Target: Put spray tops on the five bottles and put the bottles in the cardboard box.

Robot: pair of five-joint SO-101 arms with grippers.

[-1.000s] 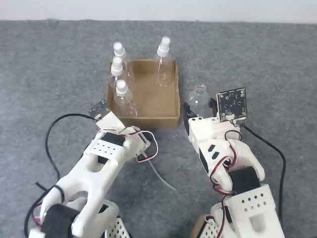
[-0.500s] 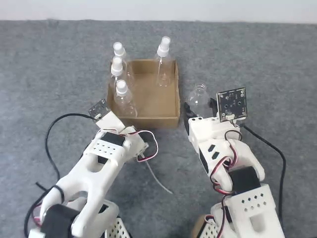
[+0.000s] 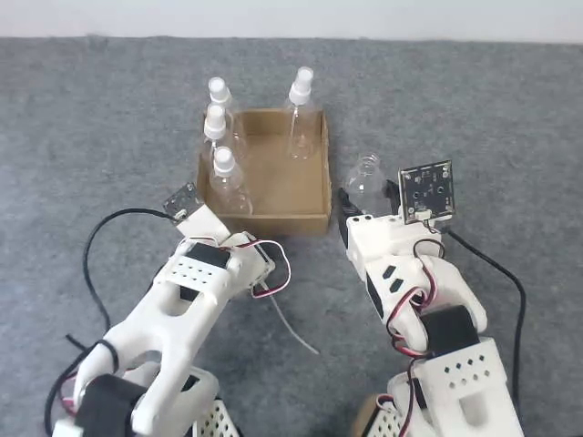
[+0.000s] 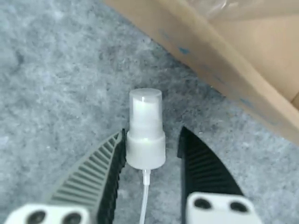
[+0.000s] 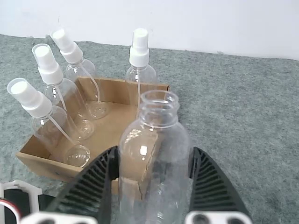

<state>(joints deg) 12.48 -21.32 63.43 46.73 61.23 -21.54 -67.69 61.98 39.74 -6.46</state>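
Landmark: open brown cardboard box (image 3: pixel 311 193), standing on the grey carpet (image 3: pixel 474 109) just beyond both arms.
In the box: four clear plastic bottles with white spray tops (image 3: pixel 228 187), all upright. Three stand in a row along the wall farthest from the right arm. The fourth stands in the far corner on the opposite side.
Fifth bottle: a clear plastic bottle with a bare threaded neck (image 5: pixel 154 135), upright, just outside the box wall on the right arm's side.
Right gripper (image 5: pixel 153 156): clamped on that uncapped bottle, one jaw pressed to each side of its body.
Loose white spray top (image 4: pixel 145 135): on the carpet close to the near wall of the box, its thin dip tube (image 3: pixel 293 326) trailing away from the box.
Left gripper (image 4: pixel 152 135): narrowly parted around the spray top. One jaw touches its collar, and a sliver of carpet shows between the other jaw and the collar.
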